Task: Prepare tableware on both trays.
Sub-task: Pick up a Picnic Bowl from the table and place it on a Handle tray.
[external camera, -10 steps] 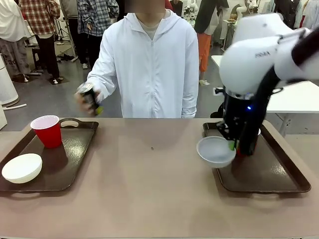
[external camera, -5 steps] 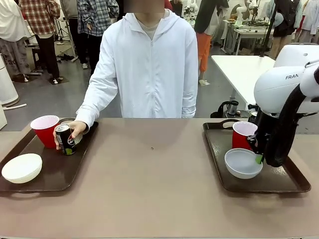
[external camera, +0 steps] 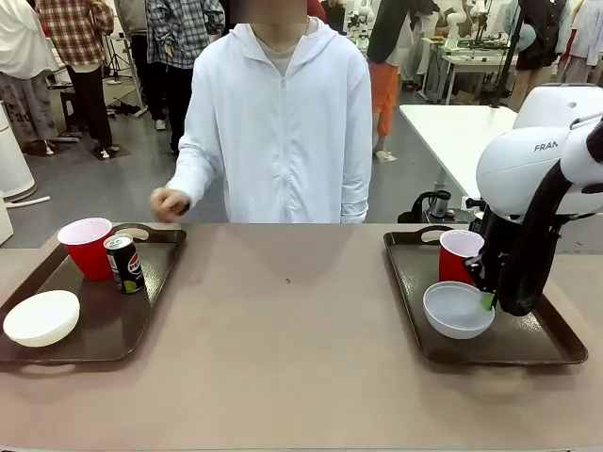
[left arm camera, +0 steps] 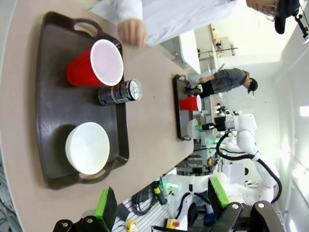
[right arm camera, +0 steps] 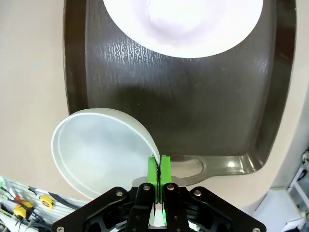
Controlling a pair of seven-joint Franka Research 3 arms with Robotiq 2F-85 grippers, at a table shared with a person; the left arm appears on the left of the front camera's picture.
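On the right tray [external camera: 529,345] stands a red cup [external camera: 461,253]. In front of it is the pale grey-blue bowl [external camera: 457,310], with my right gripper [external camera: 488,301] shut on its right rim. From the right wrist, the green pads [right arm camera: 153,170] pinch the bowl [right arm camera: 99,150] rim over the tray [right arm camera: 203,106], and the cup's white inside [right arm camera: 183,24] is beyond. The left tray [external camera: 113,325] holds a red cup [external camera: 87,247], a black can [external camera: 123,263] and a white bowl [external camera: 41,317]. My left gripper [left arm camera: 161,200] hangs open high off to the side of that tray [left arm camera: 53,111].
A person in a white jacket stands at the far side, with one hand [external camera: 170,202] raised behind the left tray. The bare tan tabletop [external camera: 287,320] lies between the trays. A white side table [external camera: 452,132] stands behind the right tray.
The person set the black can on the left tray and drew the hand back. My right gripper carried the grey-blue bowl from the tray's left edge onto the right tray.
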